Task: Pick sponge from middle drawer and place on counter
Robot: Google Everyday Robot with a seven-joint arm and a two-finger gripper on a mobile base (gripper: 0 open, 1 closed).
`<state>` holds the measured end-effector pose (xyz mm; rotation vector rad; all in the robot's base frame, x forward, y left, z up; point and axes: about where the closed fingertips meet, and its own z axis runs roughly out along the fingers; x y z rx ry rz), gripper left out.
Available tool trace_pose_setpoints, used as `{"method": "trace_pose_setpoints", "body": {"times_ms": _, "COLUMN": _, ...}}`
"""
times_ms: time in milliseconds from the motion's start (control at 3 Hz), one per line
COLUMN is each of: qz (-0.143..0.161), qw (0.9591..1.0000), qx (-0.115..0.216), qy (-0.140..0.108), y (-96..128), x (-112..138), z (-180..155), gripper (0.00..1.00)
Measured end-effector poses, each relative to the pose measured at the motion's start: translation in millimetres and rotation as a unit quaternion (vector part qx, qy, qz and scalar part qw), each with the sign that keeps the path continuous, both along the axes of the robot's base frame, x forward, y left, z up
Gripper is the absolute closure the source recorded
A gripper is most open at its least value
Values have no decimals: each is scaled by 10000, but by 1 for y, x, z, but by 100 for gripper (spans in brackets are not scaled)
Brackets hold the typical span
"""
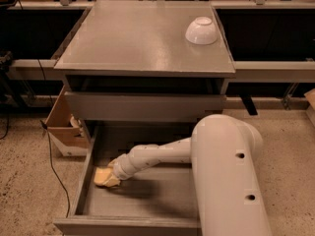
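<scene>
The middle drawer (162, 196) is pulled wide open at the bottom of the view. The yellow-tan sponge (101, 178) lies on the drawer floor, close to the left wall. My white arm reaches into the drawer from the right. My gripper (113, 171) is at the sponge, touching or overlapping its right side. Part of the sponge is hidden behind the gripper. The grey counter (138, 38) is the cabinet top above the drawer.
A white bowl (202, 30) sits upside down at the counter's far right corner. A shallower closed drawer front (145, 107) lies above the open drawer. An open cardboard box (61, 127) and a black cable (50, 166) are on the floor to the left.
</scene>
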<state>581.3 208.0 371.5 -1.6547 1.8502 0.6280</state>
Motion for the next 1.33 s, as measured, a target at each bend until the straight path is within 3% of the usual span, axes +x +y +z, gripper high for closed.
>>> {"method": "trace_pose_setpoints", "body": {"times_ms": 333, "qz": -162, "qw": 9997, "qx": -140, "qy": -77, "y": -19, "x": 0, "z": 39, "gripper": 97}}
{"method": "trace_pose_setpoints", "body": {"times_ms": 1000, "qz": -514, "qw": 9943, "qx": -868, "qy": -352, "y": -105, "x": -16, "z": 139, "gripper": 100}}
{"method": "trace_pose_setpoints", "body": {"times_ms": 1333, "qz": -691, "qw": 9898, "qx": -1001, "qy": -747, "y": -154, "x": -20, "z": 211, "gripper": 100}}
